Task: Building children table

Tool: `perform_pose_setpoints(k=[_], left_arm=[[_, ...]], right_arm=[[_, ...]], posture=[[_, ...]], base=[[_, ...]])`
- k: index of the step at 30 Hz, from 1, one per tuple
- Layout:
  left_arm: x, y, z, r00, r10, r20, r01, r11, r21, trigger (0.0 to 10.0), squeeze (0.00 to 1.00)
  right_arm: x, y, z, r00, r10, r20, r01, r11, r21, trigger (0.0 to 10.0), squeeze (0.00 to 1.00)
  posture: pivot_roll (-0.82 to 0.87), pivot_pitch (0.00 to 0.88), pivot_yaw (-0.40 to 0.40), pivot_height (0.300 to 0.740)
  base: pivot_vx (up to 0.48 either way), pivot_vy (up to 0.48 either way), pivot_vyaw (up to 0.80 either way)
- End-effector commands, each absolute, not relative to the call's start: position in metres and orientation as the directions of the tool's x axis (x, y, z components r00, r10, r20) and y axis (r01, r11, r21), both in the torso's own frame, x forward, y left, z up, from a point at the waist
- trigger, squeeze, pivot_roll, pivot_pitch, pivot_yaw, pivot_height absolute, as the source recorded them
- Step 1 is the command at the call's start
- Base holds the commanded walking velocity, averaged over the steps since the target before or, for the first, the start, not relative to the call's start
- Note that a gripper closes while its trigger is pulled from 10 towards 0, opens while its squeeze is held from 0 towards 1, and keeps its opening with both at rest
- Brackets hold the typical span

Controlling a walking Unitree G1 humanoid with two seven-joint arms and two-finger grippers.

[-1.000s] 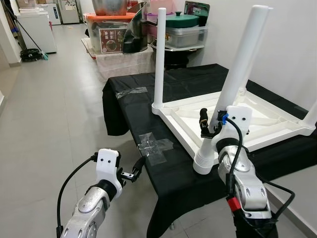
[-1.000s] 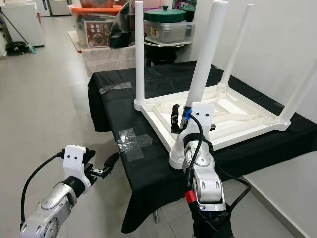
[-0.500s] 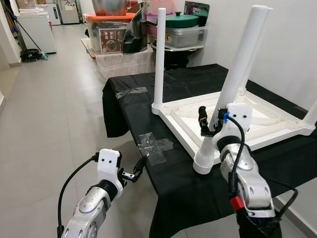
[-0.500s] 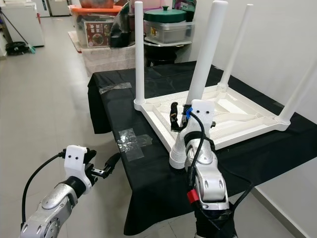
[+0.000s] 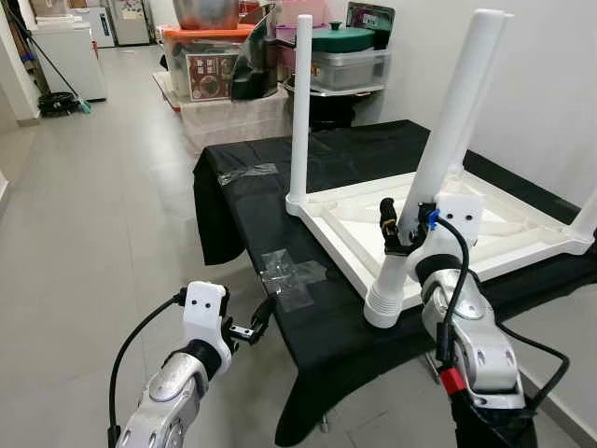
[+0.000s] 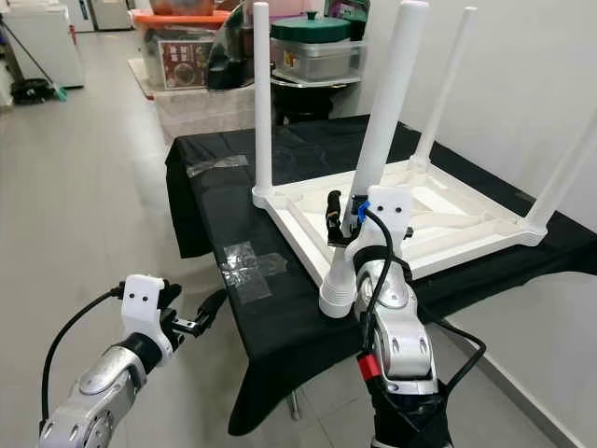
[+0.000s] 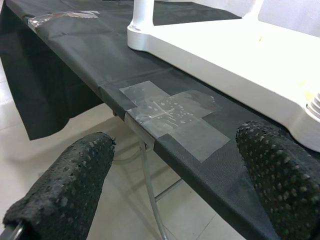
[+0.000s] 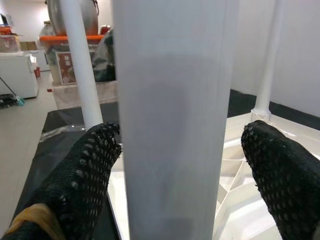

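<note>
Table: upside down on black-draped bench, legs up.
Right gripper: open, fingers either side of near leg, not clamped.
Left gripper: open, low beside bench edge, near tape cross.

A table draped in black cloth stands on a grey tiled floor. An upturned white plastic children's table rests on it, legs pointing up, with crossed strips of clear tape near the left edge and more clear tape farther back.
</note>
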State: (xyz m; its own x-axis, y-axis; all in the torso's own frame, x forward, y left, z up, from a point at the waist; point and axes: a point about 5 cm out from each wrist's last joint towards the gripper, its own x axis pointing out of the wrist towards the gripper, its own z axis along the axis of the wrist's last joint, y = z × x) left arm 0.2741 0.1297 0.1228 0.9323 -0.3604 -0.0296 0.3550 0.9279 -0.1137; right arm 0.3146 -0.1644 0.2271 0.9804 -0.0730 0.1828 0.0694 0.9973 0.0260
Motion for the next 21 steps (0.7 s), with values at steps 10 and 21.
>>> perform_pose_setpoints(k=[10,21], left_arm=[[0.274,0.129,0.119,0.929,-0.367,-0.042,0.360,0.926,-0.115,10.0,0.00],[0.274,0.130,0.118,0.927,-0.372,-0.044,0.365,0.924,-0.117,10.0,0.00]], right_arm=[[0.299,-0.164,0.223,0.986,-0.043,0.160,0.041,0.999,0.017,10.0,1.00],[0.279,-0.163,0.229,0.986,-0.019,0.163,0.016,1.000,0.021,10.0,1.00]], posture=[[-0.01,0.000,-0.018,0.740],[-0.03,0.000,-0.010,0.740]], base=[[0.000,0.000,0.00],[0.000,0.000,0.00]])
